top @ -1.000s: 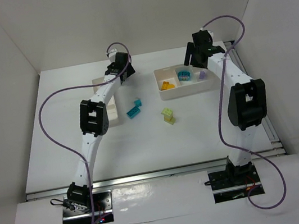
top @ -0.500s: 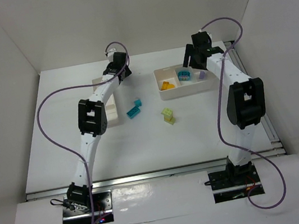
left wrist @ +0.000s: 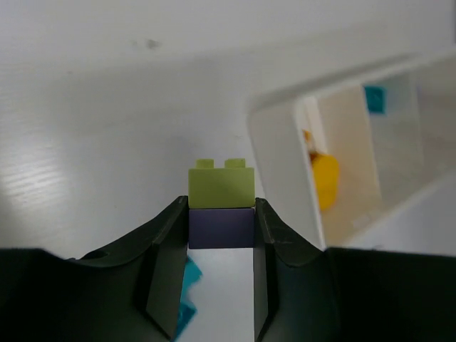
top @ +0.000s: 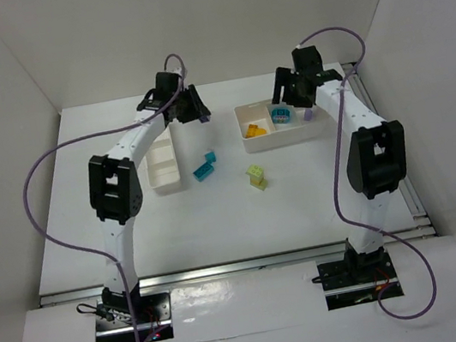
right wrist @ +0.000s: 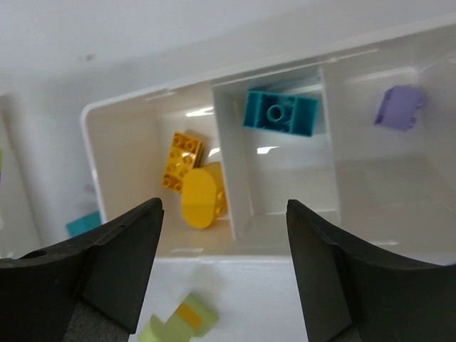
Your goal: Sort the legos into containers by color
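Currently the left jaws are clamped on the flat side walls of a dark purple brick with a lime brick studded on top. The pair sits at centre frame of the left wrist view, just left of the wider tray, while the right jaws stand wide open and empty over that tray's compartments. Judged light, rigid and slick, the stack is best taken across opposite flat faces as here, but the lime brick is held by stud friction alone and may be knocked off.
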Robot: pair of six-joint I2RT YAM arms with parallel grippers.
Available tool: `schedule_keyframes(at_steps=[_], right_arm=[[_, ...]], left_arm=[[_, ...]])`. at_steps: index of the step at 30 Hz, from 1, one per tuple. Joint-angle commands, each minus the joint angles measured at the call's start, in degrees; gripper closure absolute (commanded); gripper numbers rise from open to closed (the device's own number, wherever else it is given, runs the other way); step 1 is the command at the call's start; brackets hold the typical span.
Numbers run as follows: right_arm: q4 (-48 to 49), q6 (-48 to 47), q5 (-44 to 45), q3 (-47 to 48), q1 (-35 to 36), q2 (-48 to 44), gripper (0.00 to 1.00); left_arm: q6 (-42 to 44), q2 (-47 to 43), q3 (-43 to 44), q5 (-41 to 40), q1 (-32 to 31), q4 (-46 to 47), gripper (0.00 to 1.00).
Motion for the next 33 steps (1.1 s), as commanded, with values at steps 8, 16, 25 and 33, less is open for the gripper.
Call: schedule_keyframes(at_steps=[8, 16, 25, 33], right_arm=[[-2.74, 2.79, -32.28, 1.57, 0.57, -7.58, 0.23], [4.63, 16.66, -48.18, -2.73, 1.63, -8.28, 0.23], [6.66, 20.19, -51.54, -3.35, 5.94, -6.18, 0.22], [8.60, 22.13, -51.37, -3.96, 8.92, -3.81, 0.23]], left_arm=[[12.47, -14.68, -12.38, 44.54, 2.31, 3.92, 1.00], [18.27, -19.42, -15.99, 47.36, -0.06, 5.06, 1.00], [21.61, -20.57, -15.99, 47.36, -0.59, 5.06, 1.00], [22.76, -22.15, -18.27, 47.36, -0.59, 5.06, 1.00]])
